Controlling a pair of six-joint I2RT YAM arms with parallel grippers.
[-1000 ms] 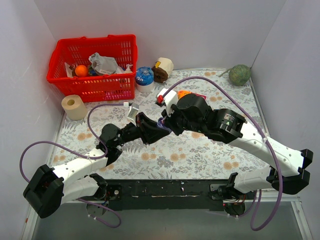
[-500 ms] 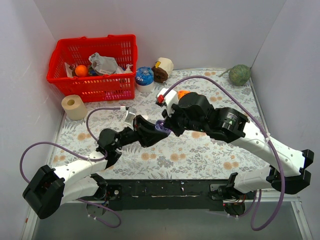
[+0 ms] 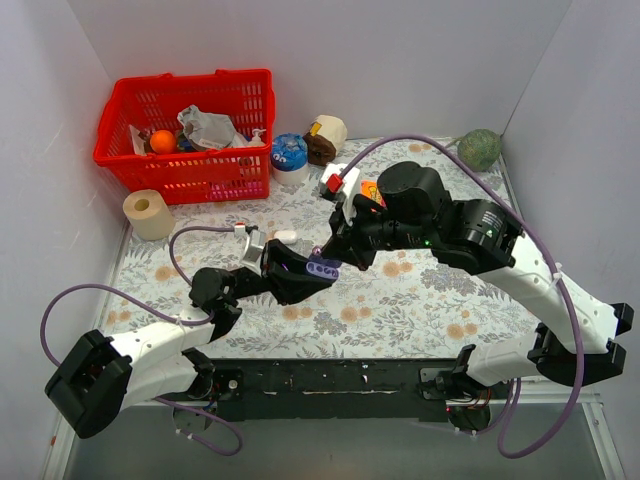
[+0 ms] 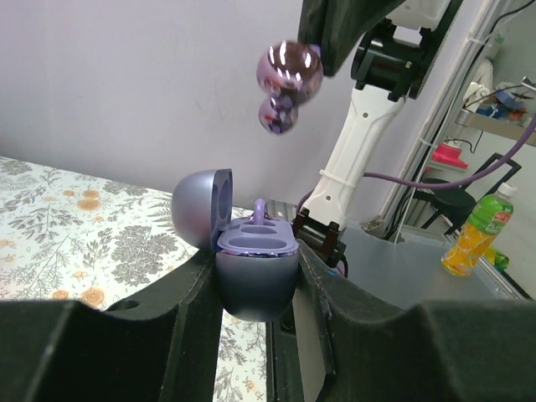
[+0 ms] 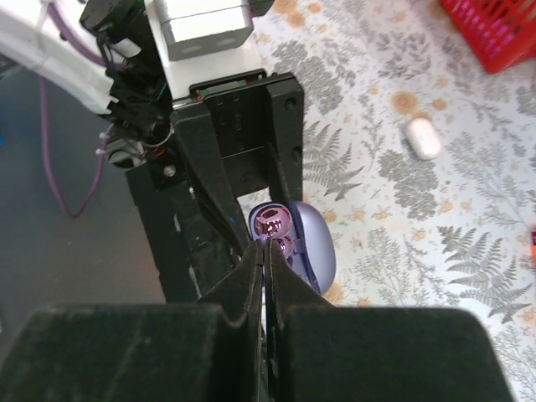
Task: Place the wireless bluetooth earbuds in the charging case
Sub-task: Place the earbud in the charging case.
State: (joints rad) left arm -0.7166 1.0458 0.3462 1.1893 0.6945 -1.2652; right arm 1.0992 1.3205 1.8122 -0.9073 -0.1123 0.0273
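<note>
My left gripper (image 3: 303, 270) is shut on an open purple charging case (image 3: 322, 268), held upright off the table with its lid tipped back. In the left wrist view the case (image 4: 255, 268) sits between my fingers (image 4: 188, 293), and a small purple piece stands up from its far slot. My right gripper (image 3: 338, 252) is shut on a shiny purple earbud (image 4: 287, 79) that hangs just above the case. In the right wrist view the earbud (image 5: 272, 223) shows at my gripper's (image 5: 268, 244) tips, over the case (image 5: 314, 251). The white earbuds are not in view.
A closed white case (image 3: 285, 236) lies on the floral cloth behind my left gripper, also in the right wrist view (image 5: 423, 138). A red basket (image 3: 185, 165), paper roll (image 3: 148, 213), blue-lidded jar (image 3: 290, 155) and green ball (image 3: 480, 148) stand along the back.
My left gripper has drawn back toward the near edge with the case. My right arm has risen, still holding the earbud over the case.
</note>
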